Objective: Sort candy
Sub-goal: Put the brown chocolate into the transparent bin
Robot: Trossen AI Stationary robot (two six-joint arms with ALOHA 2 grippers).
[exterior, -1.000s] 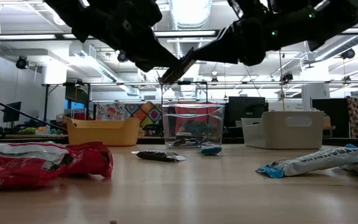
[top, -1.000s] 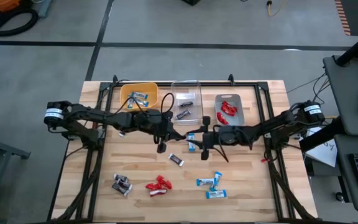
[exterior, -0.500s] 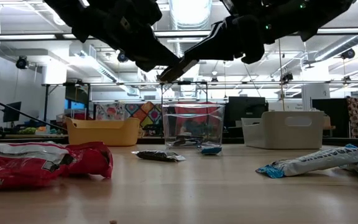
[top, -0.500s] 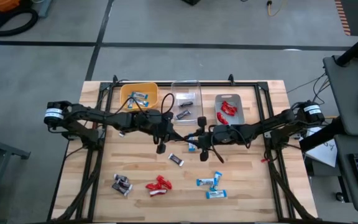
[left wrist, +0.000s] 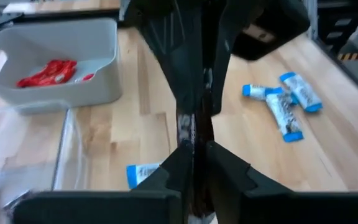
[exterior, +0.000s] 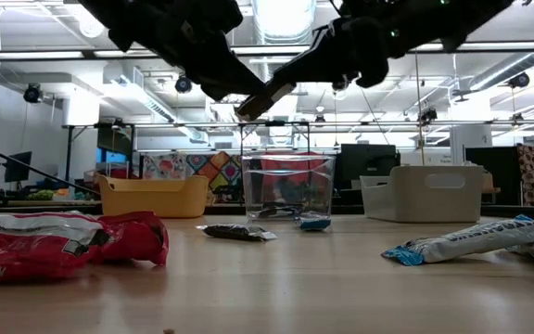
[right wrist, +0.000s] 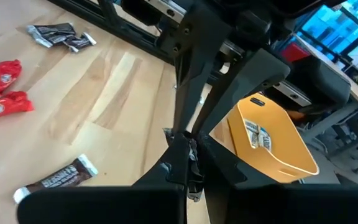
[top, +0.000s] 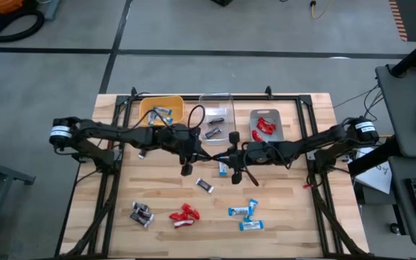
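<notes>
Meeting in mid-air just in front of the clear bin (top: 217,115), both grippers pinch one dark brown candy (left wrist: 187,127): the right gripper (top: 228,157) clenched on it, the left gripper (top: 191,146) seemingly still gripping, probably handing it across. Other candies lie loose on the table (top: 295,217).

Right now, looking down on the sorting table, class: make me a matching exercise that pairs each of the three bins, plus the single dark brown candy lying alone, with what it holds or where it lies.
Column one:
1. yellow bin
2. clear bin
3. grey bin
4. lone dark brown candy

Column two:
A. holds red candies
B. lies on bare wood near the table's middle
C. holds blue-and-white candies
D. holds dark brown candies

Pairs: 1-C, 2-D, 3-A, 4-B
</notes>
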